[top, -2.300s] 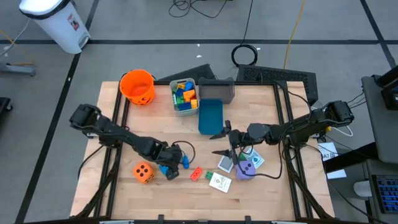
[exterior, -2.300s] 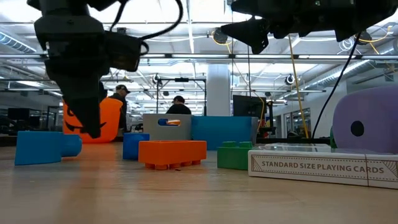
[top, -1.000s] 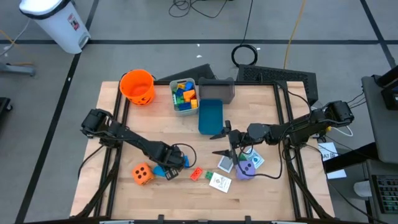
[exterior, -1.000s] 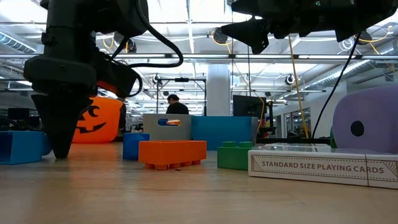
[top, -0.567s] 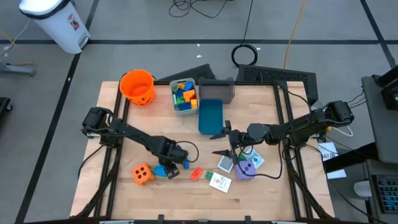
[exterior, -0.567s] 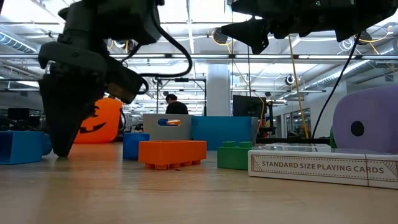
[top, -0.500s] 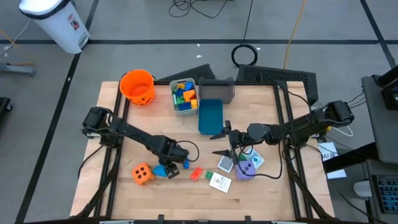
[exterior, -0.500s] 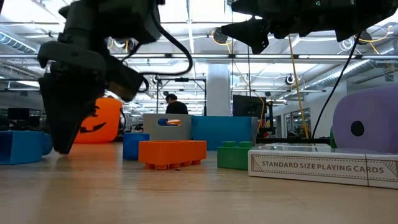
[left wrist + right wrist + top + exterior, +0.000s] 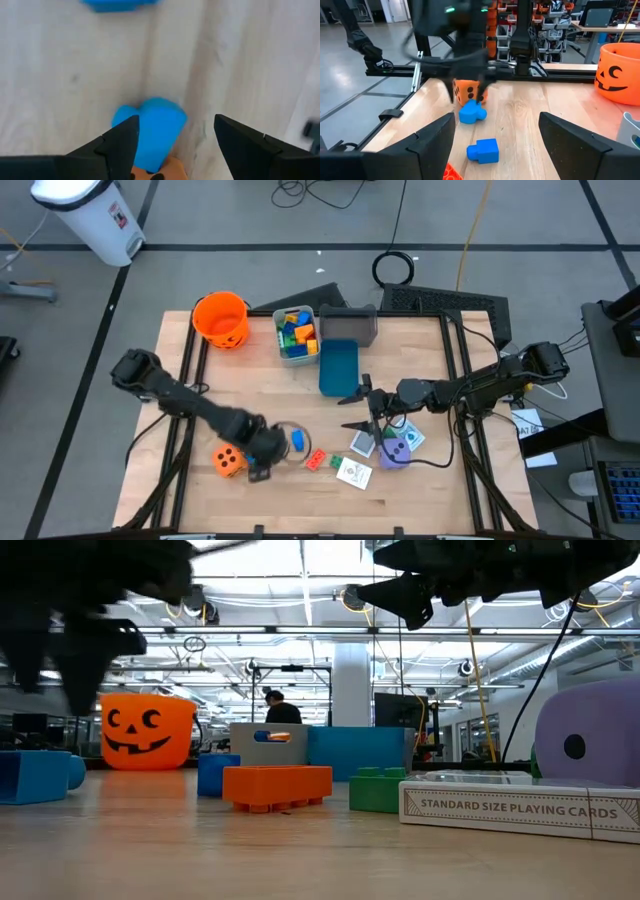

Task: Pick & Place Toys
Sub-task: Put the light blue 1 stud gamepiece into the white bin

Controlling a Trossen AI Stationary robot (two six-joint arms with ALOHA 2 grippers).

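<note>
We have our left gripper (image 9: 262, 463) hanging low over the left-middle part of the table, its two fingers spread apart with nothing between them. Looking past them in the left wrist view, a rounded blue block (image 9: 150, 127) lies on the wood in the gap, free of both fingers, with the orange dotted die (image 9: 155, 173) just showing beneath it. From above, that die (image 9: 229, 459) sits just beside our gripper on the left, and a second blue block (image 9: 296, 442) lies a little to the right. The right wrist view shows the same group from across the table: the rounded blue block (image 9: 471, 112) touching or nearly touching the die (image 9: 466, 92), the other blue block (image 9: 483, 150) nearer to that camera.

Our right gripper (image 9: 359, 408) waits above the middle of the table, fingers wide and empty, close to the purple die (image 9: 396, 450) and the picture cards (image 9: 354, 471). A red block (image 9: 316, 459) and a green block (image 9: 335, 463) lie between the two groups. The clear bin (image 9: 282, 352) already holds a heap of coloured blocks; the blue bin (image 9: 339, 367) beside it looks empty.

We judge that we are lining up a pick on the rounded blue block. Next we need to come down with one finger on each side and close, taking care not to nudge the die, then carry it to the block bin.
</note>
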